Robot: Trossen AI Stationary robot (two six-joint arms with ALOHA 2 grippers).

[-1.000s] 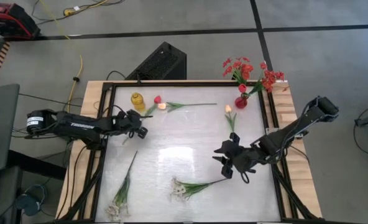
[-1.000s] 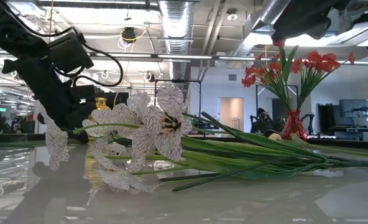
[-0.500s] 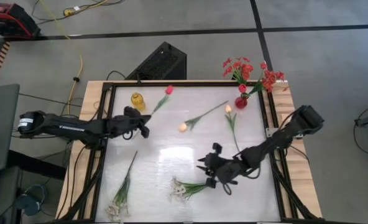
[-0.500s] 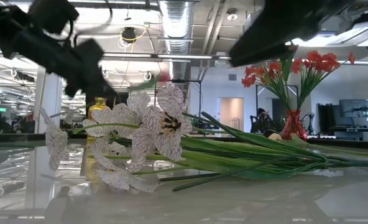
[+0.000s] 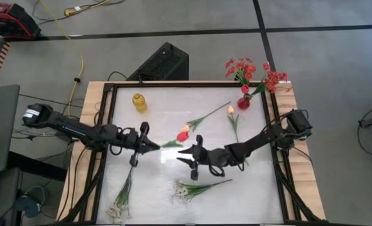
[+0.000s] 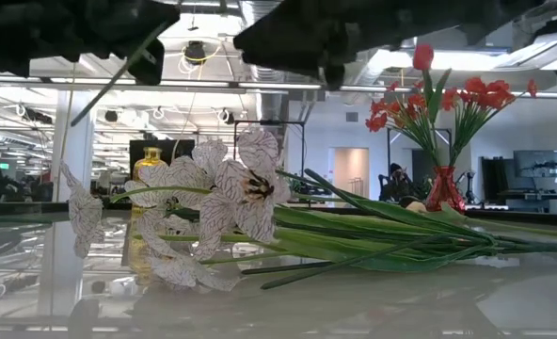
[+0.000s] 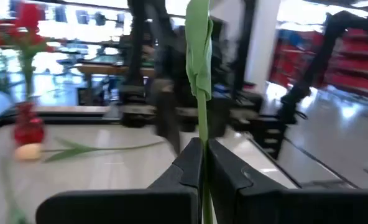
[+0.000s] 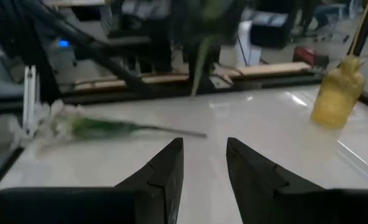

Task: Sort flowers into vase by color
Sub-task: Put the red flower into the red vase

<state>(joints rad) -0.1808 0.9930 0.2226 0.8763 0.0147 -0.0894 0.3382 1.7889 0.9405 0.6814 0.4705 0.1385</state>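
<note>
My left gripper [image 5: 152,145] is over the table's middle left, shut on a red tulip whose bud [image 5: 183,135] is held up in the air [image 6: 422,55]. My right gripper [image 5: 187,154] faces it from the right, open and empty, just short of the bud. A cream tulip [image 5: 208,115] and a second cream-budded tulip [image 5: 232,111] lie flat on the table. So do two white sprays [image 5: 187,188] [image 5: 120,206]. Red blossoms [image 5: 249,70] stand in a red vase [image 5: 244,102]. A yellow vase [image 5: 139,102] stands at the far left. My left gripper pinches the red tulip's thin green stalk [image 7: 202,127] between its two fingers. The fingers lie level, coming from the table's left, and the stalk crosses them. The tulip is lifted clear of the table. Its leaf and bud slant up toward my right gripper, and its lower end hangs below the fingers.
The glossy white tabletop sits in a wooden frame [image 5: 93,94]. A black box [image 5: 161,63] and cables lie on the floor beyond the far edge. Bare tabletop shows between the yellow vase and the cream tulips.
My left gripper has come from beside the yellow vase toward the table's middle and risen. It has tipped from pointing down to level, carrying the red tulip up off the table. The cream tulip has slid toward the middle. My right gripper has travelled left toward the tulip and levelled out.
</note>
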